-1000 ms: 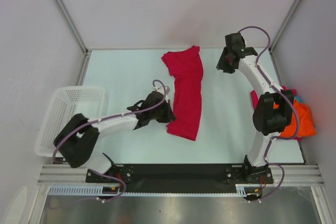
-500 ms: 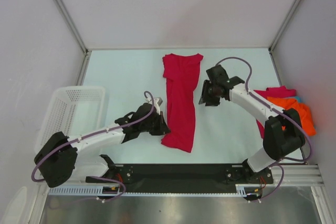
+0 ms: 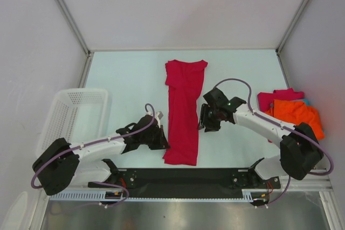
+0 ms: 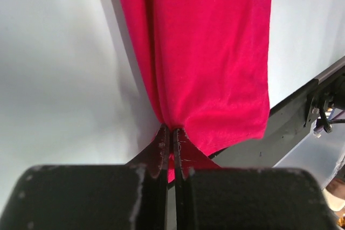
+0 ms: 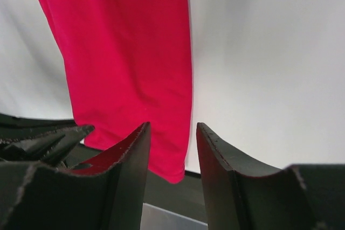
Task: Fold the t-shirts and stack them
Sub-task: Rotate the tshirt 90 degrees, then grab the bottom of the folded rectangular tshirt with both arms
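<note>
Red cloth noted at centre: the crimson t-shirt (image 3: 182,111) lies as one long narrow strip down the middle of the table (image 3: 124,79), with its wider end at the far side and its other end close to the black rail (image 3: 183,176) at the near edge. My left gripper (image 4: 171,130) sits at the strip's left edge near that end. Its fingers are pressed together on a pinch of the cloth, which gathers into folds at the tips. My right gripper (image 5: 172,127) is just beside the strip's right edge, about halfway along, with its jaws spread and nothing between them. It does not touch the table. An orange t-shirt (image 3: 299,114) and a magenta-pink t-shirt (image 3: 275,98) lie heaped at the table's right edge, well apart from the strip. A white basket (image 3: 70,114) stands at the left edge.
</note>
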